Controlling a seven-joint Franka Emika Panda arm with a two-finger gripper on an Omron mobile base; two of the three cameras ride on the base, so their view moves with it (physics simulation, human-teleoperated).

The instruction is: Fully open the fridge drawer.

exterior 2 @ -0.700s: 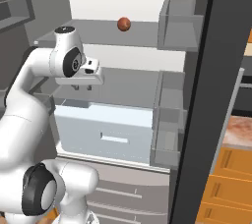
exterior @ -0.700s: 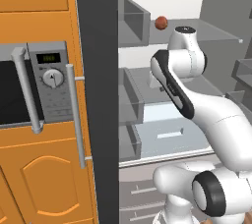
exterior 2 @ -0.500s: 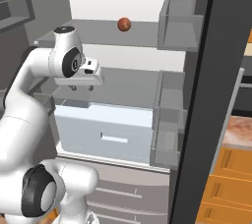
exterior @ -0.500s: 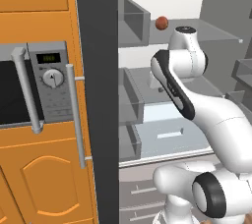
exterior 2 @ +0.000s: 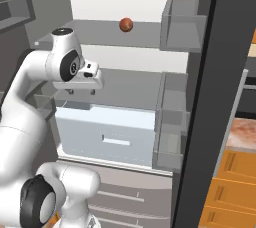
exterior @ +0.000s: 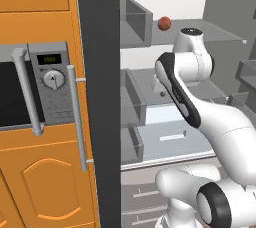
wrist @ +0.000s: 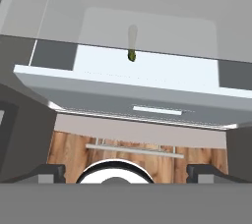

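Lying widthwise across the fridge, fridge drawer (exterior 2: pixel 112 134) fronts outward.

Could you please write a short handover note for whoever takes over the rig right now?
Gripper: raised above the fridge drawer, holding nothing; its fingertips sit wide apart in the hand view, so it reads as open.
Fridge drawer: pale bluish-white box below the glass shelf, pulled partly out of the fridge. Its small rectangular handle is untouched and faces the base. A small greenish item lies inside, seen through the shelf.
Done: the drawer is already out some way.
Left: whether it is at full travel cannot be told from here; if not, bring the gripper down to the handle and pull further.
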